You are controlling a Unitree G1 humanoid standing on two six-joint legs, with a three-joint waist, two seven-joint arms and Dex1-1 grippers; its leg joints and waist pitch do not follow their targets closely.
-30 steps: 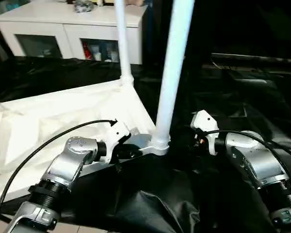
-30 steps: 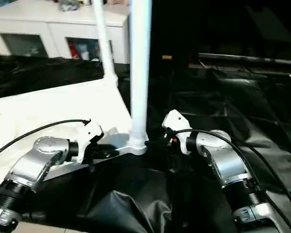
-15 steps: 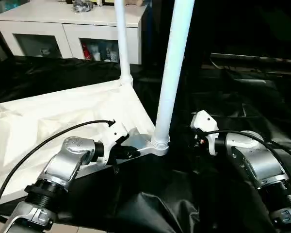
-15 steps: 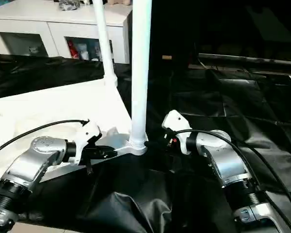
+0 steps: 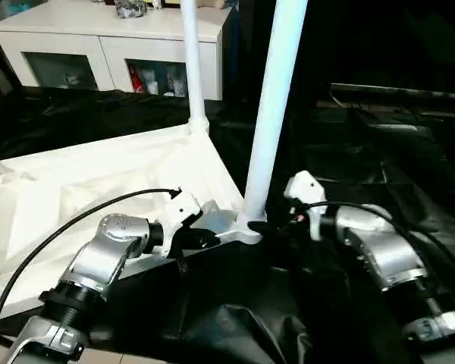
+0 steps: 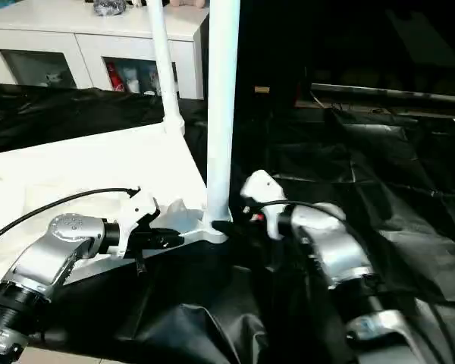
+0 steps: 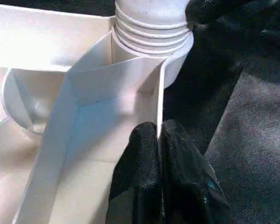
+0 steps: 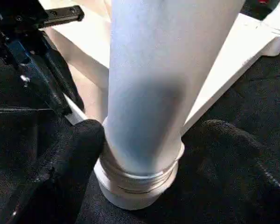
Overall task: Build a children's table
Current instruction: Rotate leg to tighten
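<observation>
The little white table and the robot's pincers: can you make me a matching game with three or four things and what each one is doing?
Things:
1. near table leg
2. left pincer
3. right pincer
4. white cabinet

States:
A. pinched shut on the thin edge of the table top
B. open, one finger on each side of the leg's base
C. standing upright in its corner socket
D. at the back, behind the black sheet

Pairs: 1-C, 2-A, 3-B, 4-D

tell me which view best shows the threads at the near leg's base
The left wrist view: the near leg's ribbed threads sit close above the socket. The right wrist view shows them partly, between the right claw's fingers. The head views show that base small.
</observation>
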